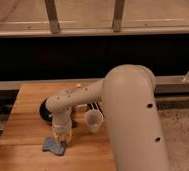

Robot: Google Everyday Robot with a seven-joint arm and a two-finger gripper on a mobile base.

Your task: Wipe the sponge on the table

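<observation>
The blue-grey sponge (pixel 53 146) lies flat on the light wooden table (pixel 23 131), near its front left. My gripper (pixel 61 139) points down at a slant onto the sponge's right part, and its fingers touch the pad. The white arm reaches in from the right and covers the table's right side. Part of the sponge is hidden under the gripper.
A dark bowl (pixel 45 109) sits behind the gripper, partly hidden by the arm. A white paper cup (pixel 93 120) stands just right of the gripper. A dark wall and a metal rail run behind the table's far edge.
</observation>
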